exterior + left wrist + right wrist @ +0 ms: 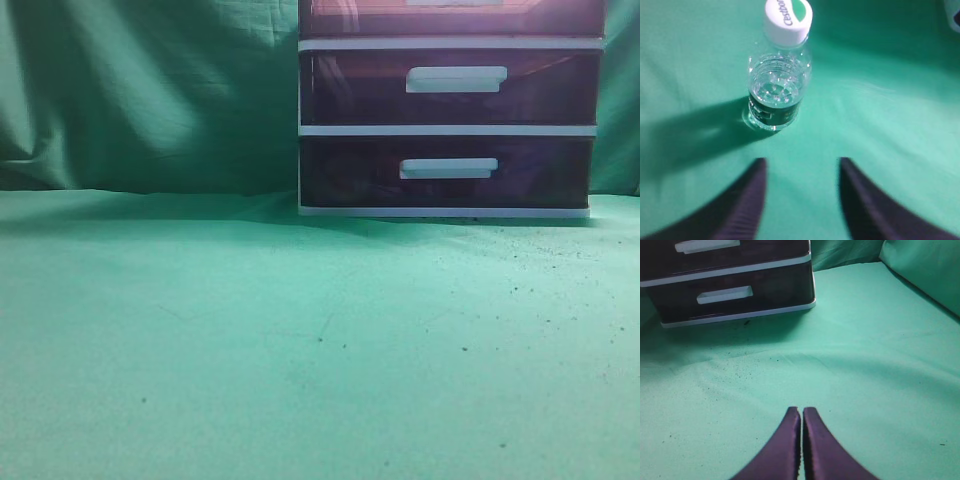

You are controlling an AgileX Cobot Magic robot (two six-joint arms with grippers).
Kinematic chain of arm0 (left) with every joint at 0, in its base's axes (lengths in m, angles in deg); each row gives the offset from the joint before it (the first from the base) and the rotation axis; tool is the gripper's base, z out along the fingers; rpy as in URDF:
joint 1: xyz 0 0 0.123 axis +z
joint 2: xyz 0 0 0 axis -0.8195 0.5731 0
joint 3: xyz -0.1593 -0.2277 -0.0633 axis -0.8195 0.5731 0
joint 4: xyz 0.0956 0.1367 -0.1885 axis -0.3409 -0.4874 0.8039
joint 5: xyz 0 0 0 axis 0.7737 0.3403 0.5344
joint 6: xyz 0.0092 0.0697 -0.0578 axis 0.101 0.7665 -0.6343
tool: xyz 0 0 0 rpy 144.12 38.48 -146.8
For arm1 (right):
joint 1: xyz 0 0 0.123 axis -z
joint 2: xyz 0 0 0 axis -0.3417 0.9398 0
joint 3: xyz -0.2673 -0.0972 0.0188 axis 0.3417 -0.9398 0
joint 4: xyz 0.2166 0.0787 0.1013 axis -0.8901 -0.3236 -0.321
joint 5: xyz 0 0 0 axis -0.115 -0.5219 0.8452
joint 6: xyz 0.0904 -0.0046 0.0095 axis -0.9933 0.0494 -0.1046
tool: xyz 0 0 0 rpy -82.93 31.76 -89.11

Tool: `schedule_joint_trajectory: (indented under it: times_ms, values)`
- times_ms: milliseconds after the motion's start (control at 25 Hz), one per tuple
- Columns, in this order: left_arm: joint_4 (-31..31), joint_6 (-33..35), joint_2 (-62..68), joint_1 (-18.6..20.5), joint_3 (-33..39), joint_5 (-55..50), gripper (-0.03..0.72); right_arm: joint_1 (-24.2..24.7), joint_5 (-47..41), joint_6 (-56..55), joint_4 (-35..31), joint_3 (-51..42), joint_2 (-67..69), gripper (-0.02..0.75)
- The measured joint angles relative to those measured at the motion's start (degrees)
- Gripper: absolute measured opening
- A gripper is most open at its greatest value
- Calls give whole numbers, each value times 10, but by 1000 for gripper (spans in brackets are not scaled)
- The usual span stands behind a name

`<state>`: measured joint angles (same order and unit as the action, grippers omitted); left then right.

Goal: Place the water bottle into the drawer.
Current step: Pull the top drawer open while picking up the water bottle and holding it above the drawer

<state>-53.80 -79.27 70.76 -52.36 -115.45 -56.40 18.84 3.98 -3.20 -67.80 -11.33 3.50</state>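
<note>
A clear water bottle (776,90) with a white cap stands upright on the green cloth in the left wrist view. My left gripper (801,167) is open and empty, a short way in front of the bottle. The dark drawer unit (448,110) with white handles stands at the back right of the exterior view, and all its visible drawers are shut. It also shows in the right wrist view (730,285). My right gripper (801,412) is shut and empty, well back from the drawer unit. The bottle and both grippers are out of the exterior view.
Green cloth (250,340) covers the table and hangs as a backdrop behind it. A raised fold of the cloth (925,270) lies at the right of the right wrist view.
</note>
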Motion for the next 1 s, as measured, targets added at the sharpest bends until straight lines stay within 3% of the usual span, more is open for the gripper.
schedule_joint_trajectory:
  times_ms: [120,200,480,520,840,1000]
  values:
    - [0,1,47,0,-20,9,575,0,0,0,0,0,0,0]
    - [0,2,79,0,-26,29,648,0,0,0,0,0,0,0]
    - [3,3,173,0,-30,122,639,0,0,0,0,0,0,0]
    - [3,3,206,0,-31,148,599,0,0,0,0,0,0,0]
    - [3,38,320,0,-83,189,599,0,0,0,0,0,0,0]
    - [4,58,352,-1,-96,208,419,0,0,0,0,0,0,0]
